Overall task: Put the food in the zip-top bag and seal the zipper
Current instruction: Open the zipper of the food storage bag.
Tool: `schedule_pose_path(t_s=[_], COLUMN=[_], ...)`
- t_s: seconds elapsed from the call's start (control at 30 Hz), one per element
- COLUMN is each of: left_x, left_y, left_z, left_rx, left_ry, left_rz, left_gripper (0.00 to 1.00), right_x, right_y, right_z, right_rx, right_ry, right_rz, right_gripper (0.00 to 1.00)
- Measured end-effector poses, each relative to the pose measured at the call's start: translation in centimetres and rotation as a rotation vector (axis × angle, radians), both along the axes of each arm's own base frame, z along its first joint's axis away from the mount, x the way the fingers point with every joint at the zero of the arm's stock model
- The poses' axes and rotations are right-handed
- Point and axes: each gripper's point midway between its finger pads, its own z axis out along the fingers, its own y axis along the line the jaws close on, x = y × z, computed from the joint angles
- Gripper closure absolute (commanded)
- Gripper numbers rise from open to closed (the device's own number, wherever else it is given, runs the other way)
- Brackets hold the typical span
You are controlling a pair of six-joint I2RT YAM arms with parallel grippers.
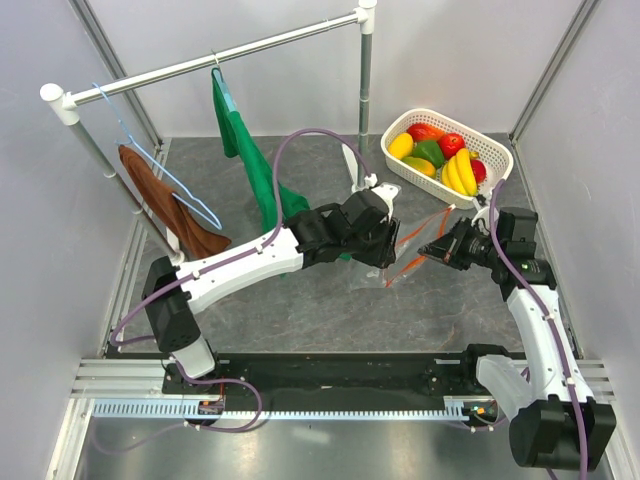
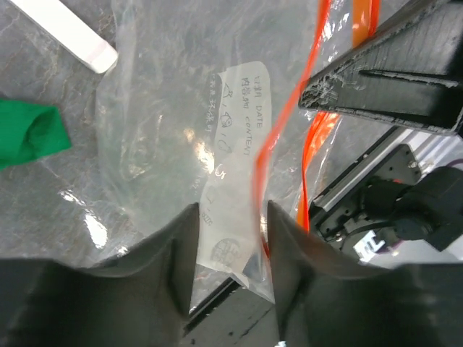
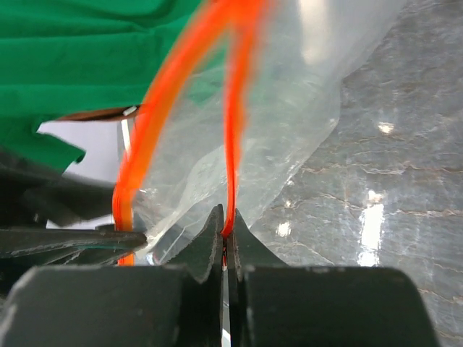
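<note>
**Top external view.** The zip-top bag (image 1: 425, 222) is held up off the surface (image 1: 300, 310), at mid-surface between the two grippers. The left gripper (image 1: 388, 252) is at the bag's left edge. The right gripper (image 1: 432, 248) is at its right edge. The orange-red zipper (image 1: 408, 240) runs across the span between them. The food (image 1: 440, 155) lies in the white mesh basket (image 1: 470, 129), beyond the bag and to its right, apart from it. A green cloth (image 1: 245, 150) hangs beyond the bag on its left, and its lower end lies close to the bag's left edge. The surface on the near side of the bag is bare.

**Left wrist view.** The left gripper is partly open. A visible gap separates its fingers (image 2: 181, 253), and a corner of the bag with its white label (image 2: 235, 144) lies in that gap. Whether the pads touch the film cannot be determined. A white bar (image 2: 69, 32) lies on the surface beyond the bag's far edge.

**Right wrist view.** The right gripper is closed, with the zipper strip pinched between its fingertips. The zipper's two strips run apart above the pinch, so the bag mouth is unsealed. Open surface lies to the right of the bag.
</note>
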Motion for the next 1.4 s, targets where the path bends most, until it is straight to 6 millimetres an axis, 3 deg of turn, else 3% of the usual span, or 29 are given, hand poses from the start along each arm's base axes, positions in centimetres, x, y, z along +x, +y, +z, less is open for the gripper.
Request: schedule_pose_path(t_s=[0.07,0.2,0.23,0.27,0.33,0.43,0.47,0.67,0.73,0.83,0.87,0.93,1.07,1.17,1.3,1.4], left_x=[0.2,0.0,-0.2,-0.3,-0.6,-1.0,-1.1,-0.4,0.0,1.0,1.5,2.7,5.1,6.2,5.2,4.1], left_y=[0.2,0.1,-0.1,-0.3,-1.0,-2.2,-2.6,-3.3,-2.8,-1.9,-1.6,-0.7,2.1,5.1,9.1,10.5], left_z=[0.1,0.8,1.3,1.7,3.1,5.1,5.5,4.9,4.0,3.5,3.4,3.2,2.8,2.4,2.0,2.3], left_rx=[0.012,0.004,-0.006,-0.015,-0.043,-0.082,-0.092,-0.055,-0.021,0.004,0.008,0.018,0.057,0.093,0.151,0.159], left_ry=[-0.026,-0.046,-0.051,-0.057,-0.08,-0.124,-0.135,-0.153,-0.138,-0.13,-0.13,-0.125,-0.105,-0.1,-0.101,-0.104], left_rz=[-0.031,-0.105,-0.132,-0.15,-0.195,-0.244,-0.255,-0.26,-0.245,-0.215,-0.204,-0.181,-0.127,-0.069,-0.011,-0.005], left_gripper=[0.32,0.26,0.25,0.17,0.17,0.23,0.3,0.52,0.56,0.75,0.89,0.98,0.98,0.98,0.98,0.98], right_x=[-0.2,-0.8,-1.0,-1.1,-1.4,-1.7,-1.8,-2.3,-2.6,-3.0,-3.1,-3.2,-2.9,-2.1,-1.7,-1.0], right_y=[0.3,1.2,1.4,1.7,2.1,2.6,2.8,3.5,3.9,4.4,4.5,4.7,4.8,4.7,4.7,4.9], right_z=[0.3,1.1,1.3,1.5,2.0,2.6,2.7,3.0,3.0,3.1,3.2,3.2,2.8,1.5,-0.6,-0.8], right_rx=[0.01,0.035,0.04,0.044,0.053,0.062,0.065,0.073,0.078,0.084,0.084,0.081,0.061,0.042,0.02,0.003], right_ry=[-0.015,-0.04,-0.048,-0.058,-0.075,-0.1,-0.106,-0.115,-0.116,-0.119,-0.122,-0.131,-0.129,-0.084,-0.017,-0.012], right_rz=[0.026,0.077,0.088,0.1,0.12,0.146,0.153,0.191,0.213,0.241,0.249,0.265,0.289,0.311,0.357,0.409], right_gripper=[1.0,1.0,1.0,1.0,1.0,1.0,1.0,1.0,1.0,1.0,1.0,1.0,1.0,1.0,1.0,1.0])
